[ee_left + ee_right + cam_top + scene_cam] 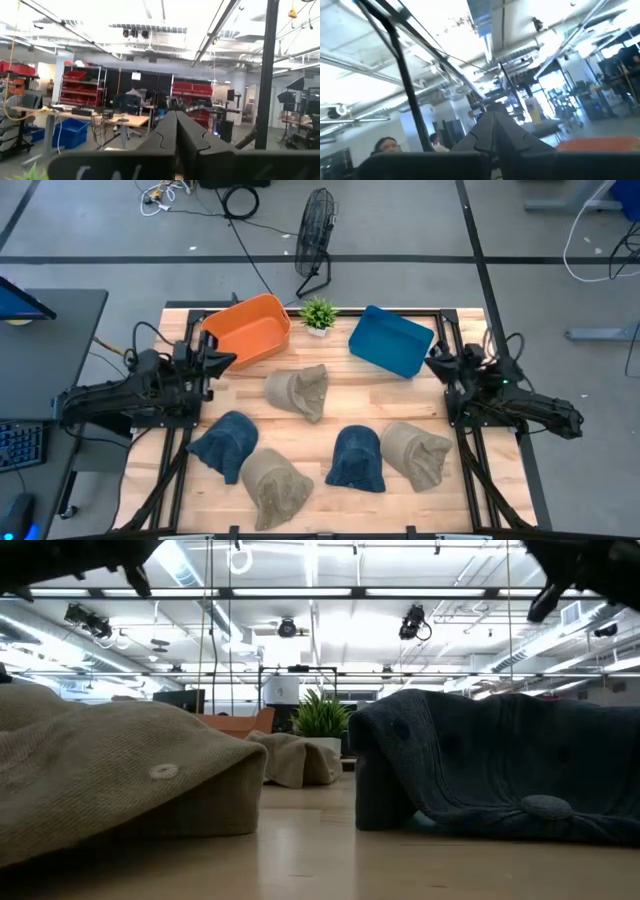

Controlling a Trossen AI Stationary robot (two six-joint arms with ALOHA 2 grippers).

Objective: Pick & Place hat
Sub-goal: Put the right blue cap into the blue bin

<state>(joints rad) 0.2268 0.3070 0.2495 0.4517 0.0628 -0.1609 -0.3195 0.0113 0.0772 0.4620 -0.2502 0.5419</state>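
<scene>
Five hats lie on the bench (340, 405): three tan hats (298, 391), two blue hats (357, 458). The left gripper (222, 361) and right gripper (432, 360) move closed, high above its side edges.

Three tan hats (299, 391), two navy hats (357, 457), orange bin (248, 329), blue bin (391, 340), seemingly green plant (319, 313).

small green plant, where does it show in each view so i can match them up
High view: plant at the table's far edge, between the orange bin and blue bin.
Low view: centre background, orange bin beside it.
Left wrist: leaves at bottom-left corner.
Right wrist: not visible.
Shared landmark: orange bin.
</scene>
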